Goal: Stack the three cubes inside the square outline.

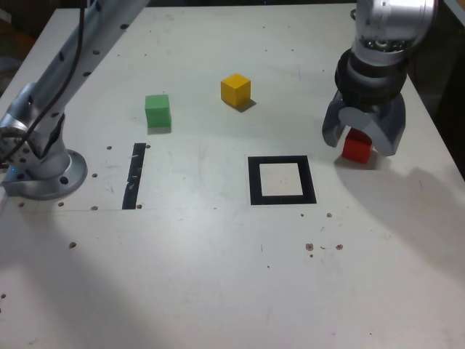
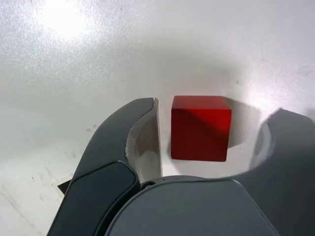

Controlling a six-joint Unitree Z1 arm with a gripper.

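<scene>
The red cube (image 1: 356,149) rests on the white table to the exterior view's right of the square outline (image 1: 254,182). My gripper (image 1: 360,144) is lowered over it, one finger on each side. In the wrist view the red cube (image 2: 201,128) sits between the jaws of the gripper (image 2: 216,110), with a narrow gap showing on both sides, so the gripper is open and not touching it. The green cube (image 1: 158,111) and the yellow cube (image 1: 235,89) stand apart on the table farther back, at the exterior view's left and centre. Nothing lies inside the square outline.
A straight black tape strip (image 1: 134,174) lies at the exterior view's left, near the arm's base (image 1: 43,171). The table's right edge (image 1: 443,138) runs close behind the gripper. Small screw holes and specks dot the tabletop.
</scene>
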